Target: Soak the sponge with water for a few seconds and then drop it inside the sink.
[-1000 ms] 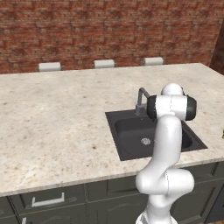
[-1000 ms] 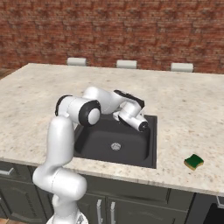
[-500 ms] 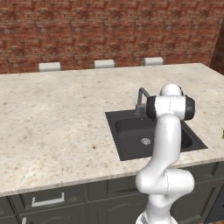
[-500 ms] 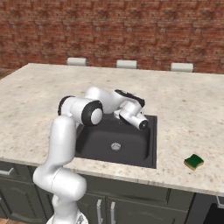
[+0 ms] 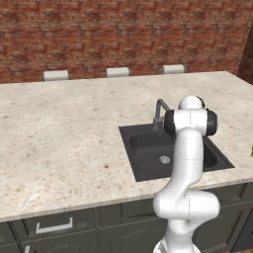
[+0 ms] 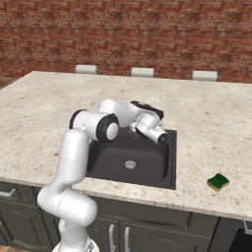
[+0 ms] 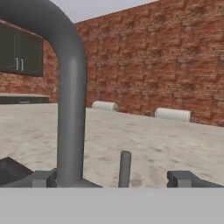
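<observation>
The sponge (image 6: 218, 182), yellow with a green top, lies on the counter to the right of the sink (image 6: 171, 160), near the front edge and well apart from my arm. The dark sink (image 5: 129, 144) has a round silver drain (image 6: 130, 165). My hand reaches over the basin's back rim. In the hand view my gripper (image 7: 113, 180) is open, with the faucet's thick grey neck (image 7: 70, 100) just inside the left fingertip (image 7: 43, 178) and its thin lever (image 7: 125, 168) between the fingers. Nothing is held. The water is out of view.
Speckled stone counter (image 6: 44, 113) spreads wide on both sides of the sink. A brick wall (image 6: 147, 34) stands behind, with three small white blocks (image 6: 142, 72) along the counter's far edge. Dark cabinets (image 7: 22, 52) hang at the hand view's upper left.
The arm's elbow has drifted slightly to the right and the hand has edged a little closer to the faucet. The jaws stay open and the sponge has not moved.
</observation>
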Robot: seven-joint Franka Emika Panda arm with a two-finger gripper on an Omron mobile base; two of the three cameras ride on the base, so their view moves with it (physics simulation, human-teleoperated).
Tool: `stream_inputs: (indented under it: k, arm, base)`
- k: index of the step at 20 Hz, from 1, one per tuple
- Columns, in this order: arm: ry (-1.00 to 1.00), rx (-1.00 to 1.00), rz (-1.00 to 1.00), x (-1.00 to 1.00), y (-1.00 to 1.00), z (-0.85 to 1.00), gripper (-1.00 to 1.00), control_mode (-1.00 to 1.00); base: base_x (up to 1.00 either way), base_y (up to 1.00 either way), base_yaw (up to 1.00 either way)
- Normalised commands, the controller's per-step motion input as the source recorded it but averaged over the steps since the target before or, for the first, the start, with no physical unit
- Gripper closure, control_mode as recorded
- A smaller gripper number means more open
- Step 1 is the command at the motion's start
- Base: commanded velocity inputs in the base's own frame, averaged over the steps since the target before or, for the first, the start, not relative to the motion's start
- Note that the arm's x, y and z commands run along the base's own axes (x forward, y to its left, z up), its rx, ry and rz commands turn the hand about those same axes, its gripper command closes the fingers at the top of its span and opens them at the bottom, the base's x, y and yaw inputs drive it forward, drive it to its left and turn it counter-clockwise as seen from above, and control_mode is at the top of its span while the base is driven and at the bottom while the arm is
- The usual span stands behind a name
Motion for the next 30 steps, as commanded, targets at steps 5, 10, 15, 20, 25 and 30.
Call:
stream_inputs:
  k: [5, 10, 15, 20, 25, 30]
  arm:
    - [0.00, 0.00, 0.00, 0.12, -0.16, -0.09, -1.00, -1.00]
    - [0.00, 0.00, 0.00, 0.13, -0.10, -0.09, -1.00, -1.00]
    - [0.00, 0.00, 0.00, 0.23, 0.00, -0.10, -1.00, -1.00]
    - [0.00, 0.00, 0.00, 0.25, 0.00, -0.15, -1.00, -1.00]
    - [0.00, 0.00, 0.00, 0.17, 0.00, -0.16, -1.00, -1.00]
    - [0.00, 0.00, 0.00, 0.00, 0.02, 0.00, -1.00, -1.00]
  base:
    - [0.00, 0.00, 0.00]
    - [0.00, 0.00, 0.00]
    - [0.00, 0.00, 0.00]
    - [0.00, 0.00, 0.00]
    - [0.00, 0.00, 0.00]
    - [0.00, 0.00, 0.00]
